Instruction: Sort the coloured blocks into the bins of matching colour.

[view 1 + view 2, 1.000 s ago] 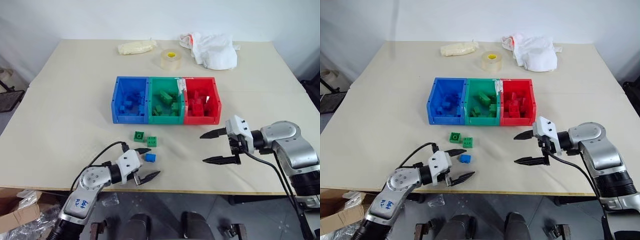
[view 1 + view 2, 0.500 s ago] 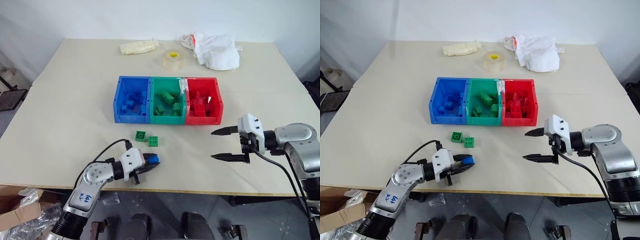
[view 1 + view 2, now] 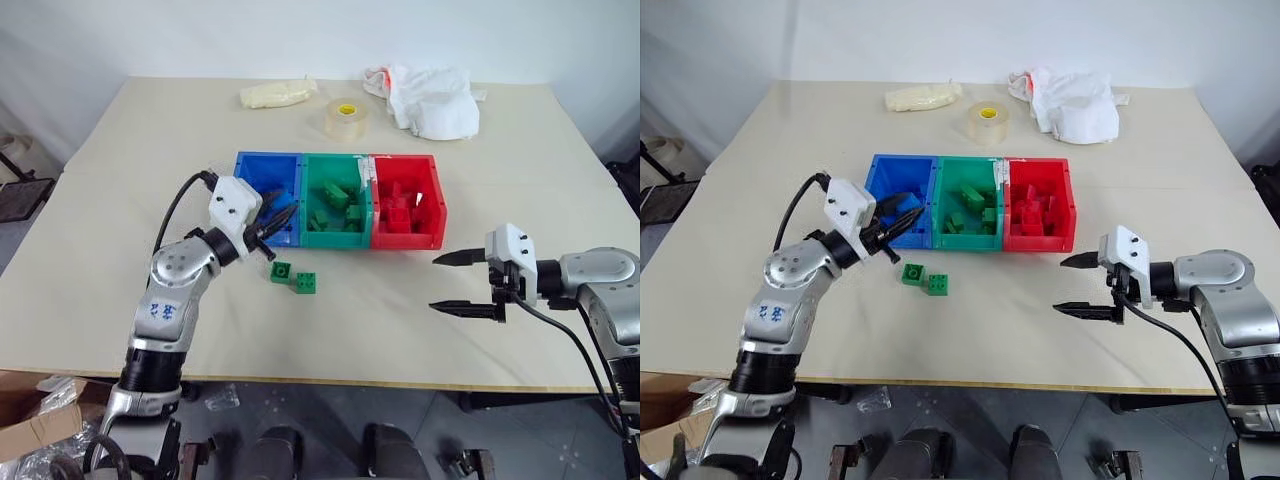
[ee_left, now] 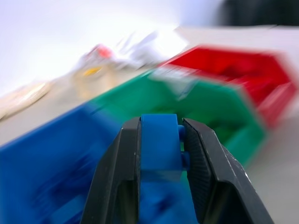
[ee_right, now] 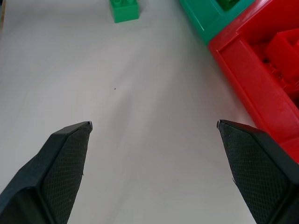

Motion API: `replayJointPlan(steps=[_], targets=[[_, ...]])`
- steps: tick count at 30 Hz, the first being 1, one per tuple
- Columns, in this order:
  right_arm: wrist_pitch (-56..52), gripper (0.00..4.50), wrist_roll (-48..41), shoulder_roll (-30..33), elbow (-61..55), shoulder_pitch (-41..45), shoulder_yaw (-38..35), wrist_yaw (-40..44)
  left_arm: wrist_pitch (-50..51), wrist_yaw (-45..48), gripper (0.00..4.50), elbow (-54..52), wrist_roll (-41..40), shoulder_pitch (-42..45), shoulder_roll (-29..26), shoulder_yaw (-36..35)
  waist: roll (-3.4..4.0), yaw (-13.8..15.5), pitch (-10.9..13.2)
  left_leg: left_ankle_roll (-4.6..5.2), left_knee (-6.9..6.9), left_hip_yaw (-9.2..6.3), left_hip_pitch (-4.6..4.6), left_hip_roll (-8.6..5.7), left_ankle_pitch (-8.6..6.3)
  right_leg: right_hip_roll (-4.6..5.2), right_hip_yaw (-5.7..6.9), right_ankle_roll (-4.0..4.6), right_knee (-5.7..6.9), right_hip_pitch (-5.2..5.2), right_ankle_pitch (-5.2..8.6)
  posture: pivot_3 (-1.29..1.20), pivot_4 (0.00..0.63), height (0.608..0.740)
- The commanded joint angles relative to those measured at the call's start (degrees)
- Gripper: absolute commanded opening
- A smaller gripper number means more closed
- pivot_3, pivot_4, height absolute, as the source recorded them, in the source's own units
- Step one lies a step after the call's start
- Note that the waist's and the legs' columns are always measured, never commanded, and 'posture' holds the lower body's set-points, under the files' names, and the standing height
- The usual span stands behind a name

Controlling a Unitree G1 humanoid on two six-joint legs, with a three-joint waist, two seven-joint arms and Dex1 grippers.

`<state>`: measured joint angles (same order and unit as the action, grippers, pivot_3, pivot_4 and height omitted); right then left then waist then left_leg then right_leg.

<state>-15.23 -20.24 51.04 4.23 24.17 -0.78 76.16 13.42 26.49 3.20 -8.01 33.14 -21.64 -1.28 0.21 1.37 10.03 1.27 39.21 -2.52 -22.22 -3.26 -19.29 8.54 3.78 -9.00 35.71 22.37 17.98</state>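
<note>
Work surface: one beige table [image 3: 120, 200] carrying all loose items.

Three joined bins sit in a row near the table centre: blue bin [image 3: 243, 200] on the robot's left, green bin [image 3: 335, 232] in the middle, red bin [image 3: 405, 238] on the right, each holding bricks of its own colour. Two green blocks [image 3: 292, 277] lie on the bare table just in front of the blue and green bins, close together. Toward the far edge are a clear tape roll [image 3: 345, 119], a pale yellow bag [image 3: 276, 94] to its left, and a crumpled white cloth [image 3: 430, 100] to its right. The near right area of the table is bare.
</note>
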Motion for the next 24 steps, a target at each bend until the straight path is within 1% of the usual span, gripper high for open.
replayJointPlan(steps=[1,4,9,12,14,17,20,24], targets=[[-0.18,4.50,-1.16,0.44,-2.27,0.08,-2.04,-0.67,-2.44,-3.51,1.97,3.07,2.06,3.14,0.27,-1.24,-0.03,0.00,0.02,0.00,0.00,-0.01,-0.01,0.01,0.00,0.00,0.00,0.00,0.00,0.01,0.00,0.00,0.150,0.740],[-0.32,4.50,-1.38,0.66,-2.41,0.03,-2.27,-0.83,-4.34,-3.00,2.93,4.71,2.65,4.03,0.00,-0.69,-0.04,0.00,0.03,0.00,-0.01,-0.04,-0.03,0.03,0.00,0.01,0.00,0.00,0.00,0.03,0.00,0.00,0.150,0.740],[-0.12,4.50,-1.61,1.11,-1.92,-0.08,-2.70,-0.71,-5.36,1.43,4.47,3.23,1.80,2.51,-1.99,-0.25,-0.04,-0.02,0.03,0.00,-0.01,-0.04,-0.04,0.04,0.00,0.02,0.02,-0.01,0.00,0.02,0.00,0.00,0.150,0.740],[0.09,4.50,-1.87,1.14,-1.48,-0.03,-2.89,-0.55,-5.58,6.35,4.47,0.02,-0.42,-0.44,-4.41,-0.72,-0.04,-0.16,0.02,0.00,-0.02,-0.03,-0.04,0.05,0.00,0.01,0.02,0.00,0.01,0.05,0.00,0.00,0.150,0.740],[0.12,4.50,-2.25,1.04,-0.93,0.05,-3.25,-0.37,-6.45,11.97,4.47,-3.61,-3.21,-4.09,-7.17,-1.16,-0.04,-0.30,0.02,0.00,-0.04,-0.03,-0.04,0.13,0.00,0.02,0.02,0.00,0.01,0.07,0.00,0.00,0.150,0.740],[0.47,4.50,-3.27,0.74,0.33,0.02,-4.09,0.42,-6.21,22.29,4.47,-8.96,-9.59,-11.45,-12.63,-3.06,-0.04,-0.49,0.02,0.00,-0.06,-0.04,-0.03,0.21,0.00,0.02,0.01,0.00,0.00,0.07,0.00,0.00,0.150,0.740],[0.71,4.50,-3.59,0.55,1.36,-0.06,-4.36,1.41,-5.25,30.07,4.47,-12.73,-14.78,-18.67,-17.96,-5.44,-0.04,-0.93,0.02,-0.01,-0.07,-0.04,-0.03,0.28,-0.01,0.01,-0.01,0.01,-0.05,0.05,0.01,0.00,0.150,0.740],[0.97,4.50,-3.78,0.19,3.07,0.64,-4.30,2.43,-5.92,36.78,4.47,-12.48,-17.79,-27.76,-24.02,-10.63,-0.03,-1.09,0.02,-0.01,-0.06,-0.07,-0.01,0.29,-0.01,0.02,-0.03,0.02,-0.11,-0.03,0.01,0.00,0.150,0.740]])
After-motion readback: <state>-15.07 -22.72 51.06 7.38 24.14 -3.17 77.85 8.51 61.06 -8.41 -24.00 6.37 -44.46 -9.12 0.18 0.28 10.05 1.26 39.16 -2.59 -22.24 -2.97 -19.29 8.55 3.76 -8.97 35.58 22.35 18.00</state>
